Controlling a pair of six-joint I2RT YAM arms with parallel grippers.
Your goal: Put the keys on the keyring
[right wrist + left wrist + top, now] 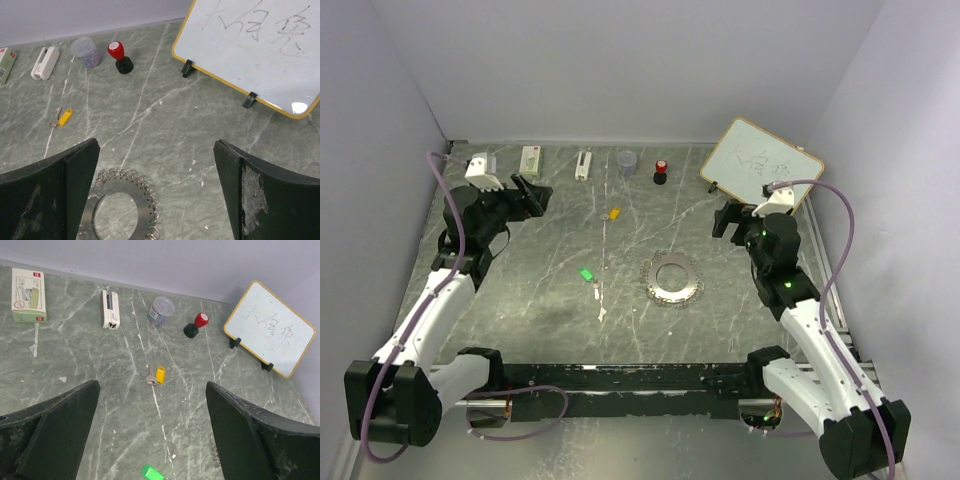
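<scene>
The yellow-orange key (pixel 614 213) lies on the table's middle back; it also shows in the left wrist view (pixel 159 375) and the right wrist view (pixel 64 117). The green key (pixel 587 275) lies nearer the front, left of the keyring (pixel 673 279); its head shows at the bottom of the left wrist view (pixel 152 473). The flat silver keyring lies under my right gripper's view (pixel 122 210). My left gripper (pixel 532 194) is open and empty, raised at the back left. My right gripper (pixel 728 220) is open and empty, raised right of the ring.
Along the back stand a green-white box (pixel 530 158), a white stapler (pixel 583 165), a small grey cup (pixel 627 162) and a red-capped black knob (pixel 661 172). A small whiteboard (pixel 761 166) leans at the back right. White walls close in the table.
</scene>
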